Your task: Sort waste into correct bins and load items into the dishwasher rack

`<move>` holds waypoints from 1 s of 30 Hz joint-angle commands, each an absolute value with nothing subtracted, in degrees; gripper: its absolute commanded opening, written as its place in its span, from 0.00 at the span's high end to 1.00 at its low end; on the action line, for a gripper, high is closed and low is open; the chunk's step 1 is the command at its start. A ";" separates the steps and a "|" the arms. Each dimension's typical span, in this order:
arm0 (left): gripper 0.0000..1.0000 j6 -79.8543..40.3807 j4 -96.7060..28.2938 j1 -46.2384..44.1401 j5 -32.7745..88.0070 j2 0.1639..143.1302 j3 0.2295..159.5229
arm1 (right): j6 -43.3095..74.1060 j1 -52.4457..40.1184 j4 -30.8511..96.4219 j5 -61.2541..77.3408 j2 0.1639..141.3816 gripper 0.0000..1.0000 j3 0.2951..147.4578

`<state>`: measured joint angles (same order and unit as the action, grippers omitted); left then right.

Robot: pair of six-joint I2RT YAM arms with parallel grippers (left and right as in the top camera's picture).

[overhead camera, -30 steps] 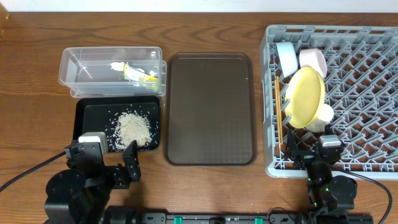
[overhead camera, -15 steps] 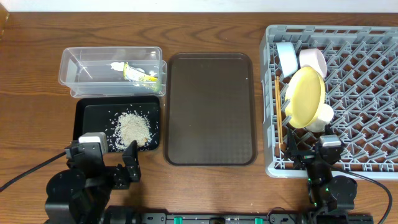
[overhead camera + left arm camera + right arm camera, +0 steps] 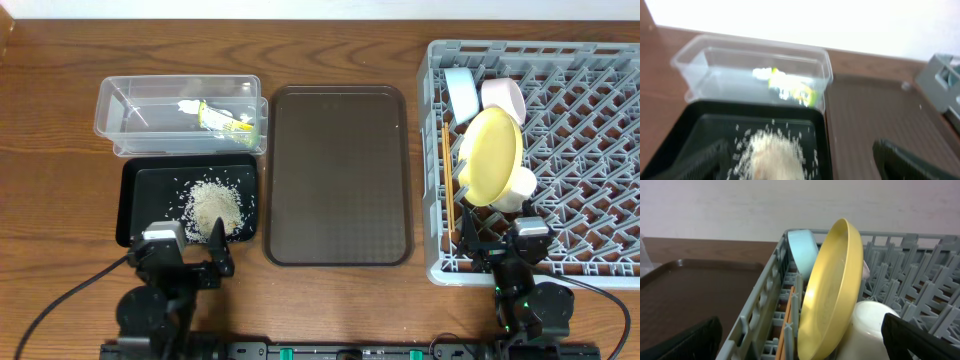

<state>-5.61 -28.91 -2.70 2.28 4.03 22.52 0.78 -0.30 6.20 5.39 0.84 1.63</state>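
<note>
Leaning yellow plate [image 3: 490,152] half hiding white bowl [image 3: 503,96], left wrist view blurred, left gripper [image 3: 190,246] and right gripper [image 3: 500,240] spread wide

No legible text, label or number anywhere.

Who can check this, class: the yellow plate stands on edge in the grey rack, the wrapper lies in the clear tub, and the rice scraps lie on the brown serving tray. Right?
One error: the rice scraps lie in the black tray, not on the brown serving tray, as the overhead view shows. The rest stands.
</note>
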 commanded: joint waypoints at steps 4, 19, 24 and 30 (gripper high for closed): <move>0.07 -4.71 -15.03 -2.48 1.23 0.12 10.76 | -0.08 -1.15 6.15 4.93 0.49 0.01 1.39; 0.07 -4.73 -3.81 -2.48 2.50 0.12 0.23 | -0.08 -1.15 6.15 4.93 0.49 0.01 1.39; 0.07 -4.73 -3.79 -2.48 2.50 0.23 0.23 | -0.08 -1.15 6.15 4.93 0.49 0.01 1.39; 0.07 -4.73 -3.79 -2.48 2.50 0.23 0.23 | -0.08 -1.15 6.15 4.93 0.49 0.01 1.39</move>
<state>-5.50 -1.93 -2.70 2.63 0.64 1.30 0.75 -0.30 6.17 5.32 0.84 1.58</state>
